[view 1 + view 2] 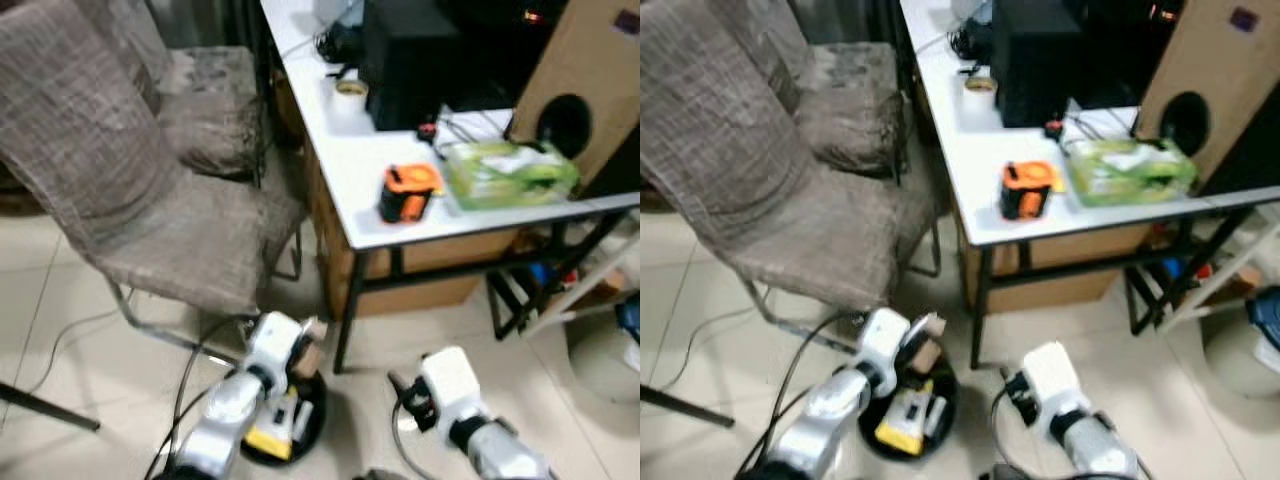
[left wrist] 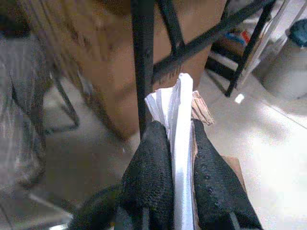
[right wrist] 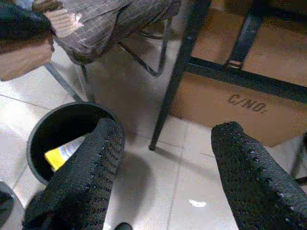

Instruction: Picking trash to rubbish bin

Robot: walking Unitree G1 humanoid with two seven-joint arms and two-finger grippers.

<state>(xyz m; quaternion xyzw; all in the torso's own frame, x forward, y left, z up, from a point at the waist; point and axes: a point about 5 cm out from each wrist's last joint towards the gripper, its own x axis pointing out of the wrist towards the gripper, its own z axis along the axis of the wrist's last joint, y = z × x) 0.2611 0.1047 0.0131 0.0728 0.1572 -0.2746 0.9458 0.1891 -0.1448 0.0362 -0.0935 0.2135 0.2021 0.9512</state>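
Low in the frame's lower left, the left tool point(image 1: 305, 345) pinches a flat wad of white paper and brown card point(image 2: 182, 110) over the round black rubbish bin point(image 3: 45, 132). It seems near the rim, so an early release could drop it on the tiles. The right tool point(image 3: 165, 158) hangs spread.

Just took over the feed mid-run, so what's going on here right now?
The robot is binning trash. Its left gripper is shut on a wad of paper and cardboard scraps, held above the black bin on the tiled floor beside the white table. The bin already holds a yellow packet. The right gripper hangs open and empty nearby, just to the right of the bin. The scraps have not been dropped yet.
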